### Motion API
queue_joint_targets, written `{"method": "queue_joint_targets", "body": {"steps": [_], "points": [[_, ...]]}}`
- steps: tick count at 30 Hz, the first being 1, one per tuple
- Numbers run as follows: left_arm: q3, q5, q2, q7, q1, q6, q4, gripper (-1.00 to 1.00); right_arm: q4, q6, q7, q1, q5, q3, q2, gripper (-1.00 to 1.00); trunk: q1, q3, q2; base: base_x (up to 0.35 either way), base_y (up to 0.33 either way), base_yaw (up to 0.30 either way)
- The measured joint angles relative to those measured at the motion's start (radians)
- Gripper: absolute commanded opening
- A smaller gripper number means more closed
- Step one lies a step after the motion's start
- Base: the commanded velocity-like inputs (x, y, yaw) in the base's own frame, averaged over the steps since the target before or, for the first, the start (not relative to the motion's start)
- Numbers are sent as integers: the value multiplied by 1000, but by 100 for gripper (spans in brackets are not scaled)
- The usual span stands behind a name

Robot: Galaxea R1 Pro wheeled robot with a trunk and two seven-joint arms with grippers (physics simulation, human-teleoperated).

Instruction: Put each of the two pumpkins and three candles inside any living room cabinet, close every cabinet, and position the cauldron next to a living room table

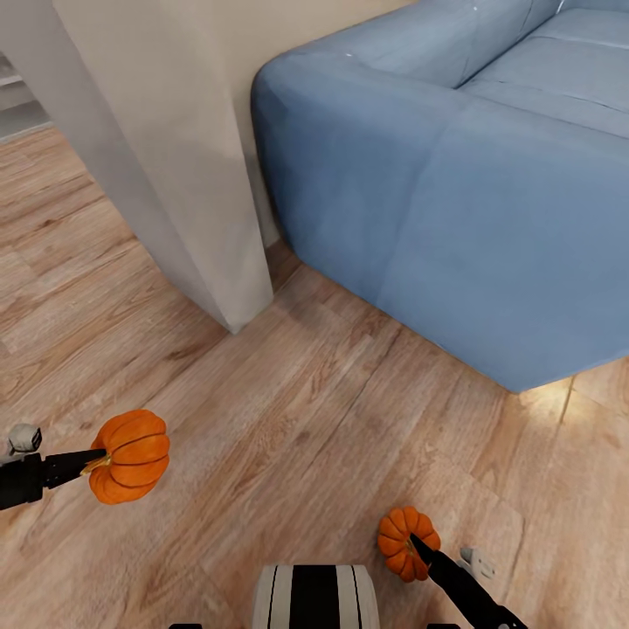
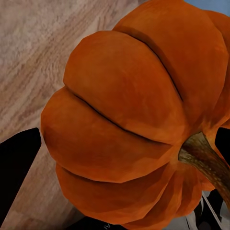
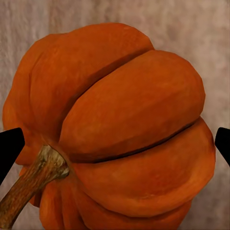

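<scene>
The left pincer [image 1: 94, 460] is gripping one pumpkin [image 1: 130, 456] at the near left, holding it above the wooden floor [image 1: 288, 419] with its dark fingers closed against the fruit's side. The right pincer [image 1: 418, 549] is clamping the other pumpkin [image 1: 405, 541] at the near right, just ahead of the robot's striped trunk [image 1: 315, 597]. In the left wrist view the pumpkin [image 2: 139, 120] is sitting close between black fingertips [image 2: 17, 167], its brown stem [image 2: 206, 160] curling to one side. In the right wrist view the second pumpkin [image 3: 115, 134] is sitting between the dark fingertips [image 3: 9, 148], stem [image 3: 33, 184] angled outward. A blue sofa [image 1: 454, 192] is standing far right, beside a pale wall corner [image 1: 192, 175].
</scene>
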Motion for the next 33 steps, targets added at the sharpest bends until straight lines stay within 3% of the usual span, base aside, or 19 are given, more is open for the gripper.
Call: {"method": "queue_joint_targets", "body": {"steps": [33], "points": [[-1,0,0,0,0,0,0,-100,-3,9,-37,-1,-9,-6,1,100,0,0,0,0,14,0]]}}
